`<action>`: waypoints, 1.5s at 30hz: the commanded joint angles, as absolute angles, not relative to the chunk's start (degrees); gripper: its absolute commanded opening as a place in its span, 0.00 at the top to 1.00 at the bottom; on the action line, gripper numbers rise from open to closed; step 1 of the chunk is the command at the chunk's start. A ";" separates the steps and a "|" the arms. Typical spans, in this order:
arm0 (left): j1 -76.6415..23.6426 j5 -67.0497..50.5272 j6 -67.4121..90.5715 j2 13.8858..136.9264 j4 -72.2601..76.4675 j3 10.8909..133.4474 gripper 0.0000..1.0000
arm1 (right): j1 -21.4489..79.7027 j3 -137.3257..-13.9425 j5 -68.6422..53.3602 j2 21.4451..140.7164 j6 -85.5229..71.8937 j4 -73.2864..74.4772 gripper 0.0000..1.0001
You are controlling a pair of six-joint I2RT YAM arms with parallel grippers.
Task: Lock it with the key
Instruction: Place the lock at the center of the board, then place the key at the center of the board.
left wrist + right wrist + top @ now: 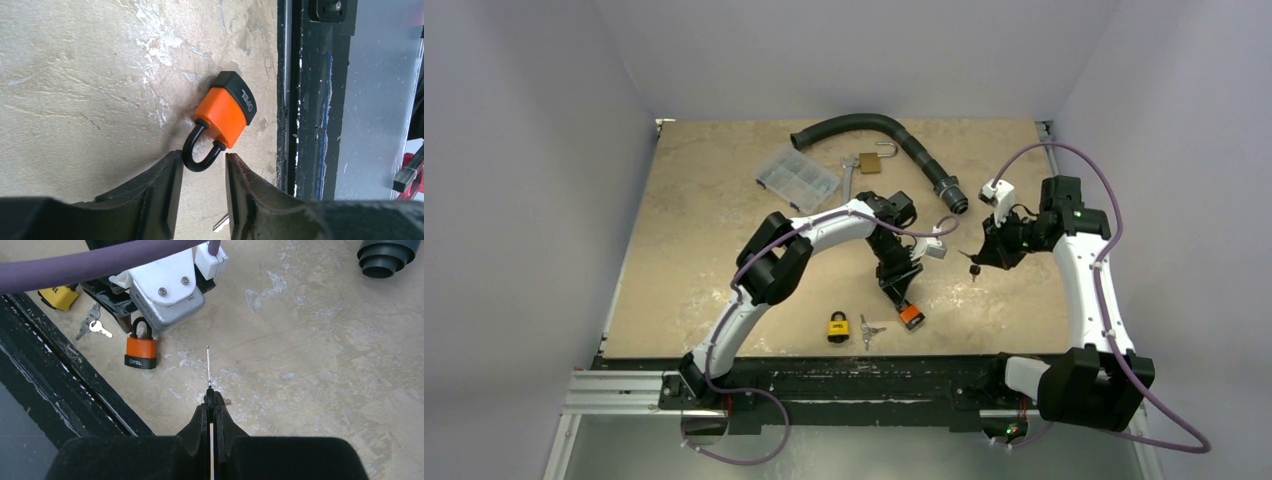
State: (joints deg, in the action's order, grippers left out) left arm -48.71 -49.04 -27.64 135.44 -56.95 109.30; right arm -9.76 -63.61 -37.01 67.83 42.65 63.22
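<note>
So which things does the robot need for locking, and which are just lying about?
For the job: orange padlock, just ahead of the left end effector; key, pinched in the right end effector.

Just lying about: yellow padlock, loose keys beside it, brass padlock, clear compartment box, black hose.

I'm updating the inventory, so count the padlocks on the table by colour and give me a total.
Orange padlock: 1
Yellow padlock: 1
Brass padlock: 1
Total: 3
</note>
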 commanded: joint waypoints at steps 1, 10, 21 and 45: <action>-47.24 -52.75 -28.10 133.68 -57.09 111.66 0.58 | -9.89 -63.89 -39.34 68.39 43.99 62.69 1.00; -39.01 -55.51 -19.77 121.55 -50.64 107.71 0.13 | -8.09 -61.35 -42.74 71.58 43.21 59.44 1.00; -32.34 -49.42 -13.81 97.66 -41.74 92.62 0.00 | 3.44 -59.17 -37.41 77.48 41.15 55.26 1.00; -31.81 -48.71 -11.42 91.09 -36.33 85.64 0.00 | 9.84 -60.84 -36.42 94.90 46.97 57.90 1.00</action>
State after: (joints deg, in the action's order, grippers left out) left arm -32.21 -47.68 -12.36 91.22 -38.22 84.99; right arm 9.74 -59.42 -34.61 95.79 49.80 61.49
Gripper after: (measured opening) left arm 0.995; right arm 0.037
